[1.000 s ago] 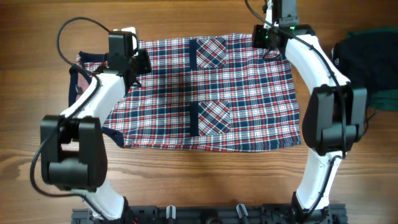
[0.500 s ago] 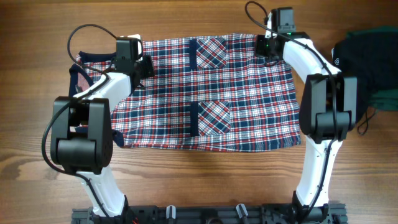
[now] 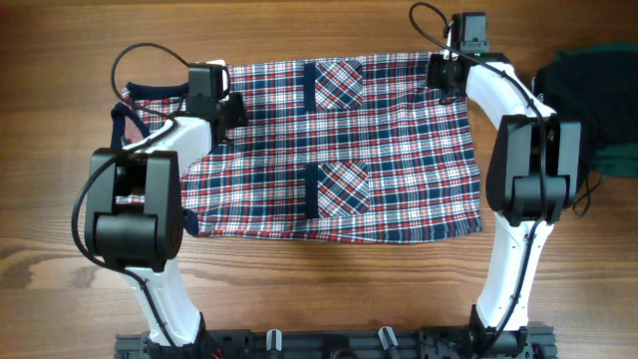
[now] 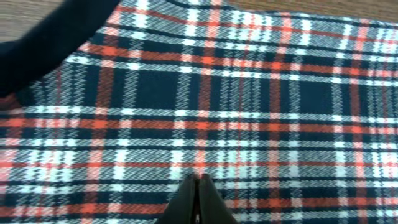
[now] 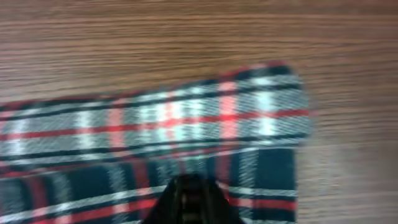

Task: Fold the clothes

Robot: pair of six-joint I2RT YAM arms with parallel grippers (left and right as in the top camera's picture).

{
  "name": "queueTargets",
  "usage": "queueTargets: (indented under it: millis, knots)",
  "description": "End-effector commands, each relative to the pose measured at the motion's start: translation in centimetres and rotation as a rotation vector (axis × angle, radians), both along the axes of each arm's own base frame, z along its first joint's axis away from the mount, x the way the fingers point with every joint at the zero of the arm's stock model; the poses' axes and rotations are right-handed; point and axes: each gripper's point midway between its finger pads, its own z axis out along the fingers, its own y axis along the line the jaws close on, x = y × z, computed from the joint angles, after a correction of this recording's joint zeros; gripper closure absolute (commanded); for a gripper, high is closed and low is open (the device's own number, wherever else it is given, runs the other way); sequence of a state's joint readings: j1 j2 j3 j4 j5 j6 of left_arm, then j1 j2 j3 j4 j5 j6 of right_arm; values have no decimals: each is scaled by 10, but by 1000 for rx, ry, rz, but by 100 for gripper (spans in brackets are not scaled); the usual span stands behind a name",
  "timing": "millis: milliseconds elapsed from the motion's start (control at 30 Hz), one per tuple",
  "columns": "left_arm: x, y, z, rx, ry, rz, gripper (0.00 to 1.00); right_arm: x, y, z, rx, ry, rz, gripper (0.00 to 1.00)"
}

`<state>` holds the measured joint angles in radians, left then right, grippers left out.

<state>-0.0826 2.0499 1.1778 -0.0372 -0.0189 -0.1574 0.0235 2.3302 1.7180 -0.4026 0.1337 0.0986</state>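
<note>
Red plaid shirt (image 3: 399, 150), two pockets (image 3: 340, 84) (image 3: 344, 187), two arms (image 3: 130, 209) (image 3: 528, 170)

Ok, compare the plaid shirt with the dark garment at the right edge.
The plaid shirt is red, navy and white check; the dark garment is dark apart from a small white logo. The plaid shirt lies spread flat at the centre; the dark garment is bunched and cut off by the frame. Both are clothes on the table.
</note>
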Motion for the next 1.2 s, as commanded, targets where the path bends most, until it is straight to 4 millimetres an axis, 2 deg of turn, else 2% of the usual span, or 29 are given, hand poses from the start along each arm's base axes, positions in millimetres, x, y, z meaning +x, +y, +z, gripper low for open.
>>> queueTargets:
  millis: [0, 67, 100, 133, 167, 267, 333, 400, 433, 467, 567, 667, 800, 867, 933, 1000, 1100, 1167]
  knots:
    - [3, 21, -5, 36, 6, 31, 96, -2, -41, 1, -187, 19, -102, 84]
    - [3, 22, -5, 37, 5, 32, 96, 2, -36, 13, -163, 12, -86, 80]
    - [4, 21, -4, 44, 3, 14, 93, 7, -29, 27, -129, -5, -56, 68]
    - [4, 19, -3, 47, 1, 9, 91, 11, -25, 37, -108, -22, -44, 62]
    - [4, 17, -2, 48, 0, 3, 86, 15, -19, 49, -79, -46, -27, 52]
    - [5, 16, 10, 48, -20, 1, 73, 24, -10, 93, -27, -115, -9, 38]
    - [8, 17, 29, 46, -54, 3, 52, 25, -10, 119, -26, -143, -10, 25]
    - [11, 16, 51, 43, -102, 4, 23, 25, -4, 139, 3, -163, 10, 11]
    - [14, 16, 61, 42, -128, 4, 13, 25, 2, 144, 34, -173, 33, 7]
    - [17, 16, 70, 42, -154, 3, 9, 26, 6, 145, 59, -176, 49, 5]
    - [23, 16, 80, 96, -187, -55, 5, 25, 10, 142, 127, -170, 80, 3]
    - [30, 19, 93, 113, -192, -67, 5, 24, 0, 142, 159, -168, 50, 0]
    - [37, 33, 121, 125, -158, -94, 9, 16, -15, 136, 200, -130, 37, 1]
    - [41, 46, 142, 132, -150, -86, 10, 13, -22, 134, 203, -121, 24, 0]
    - [46, 55, 160, 121, -169, -76, 18, 13, -23, 134, 200, -122, 27, 0]
    - [49, 59, 166, 111, -186, -77, 19, 14, -23, 134, 189, -124, 43, 0]
    - [53, 58, 164, 77, -201, -99, 9, 20, -23, 136, 183, -148, 50, 0]
    - [57, 57, 158, 73, -203, -102, 8, 24, -23, 134, 183, -159, 51, 0]
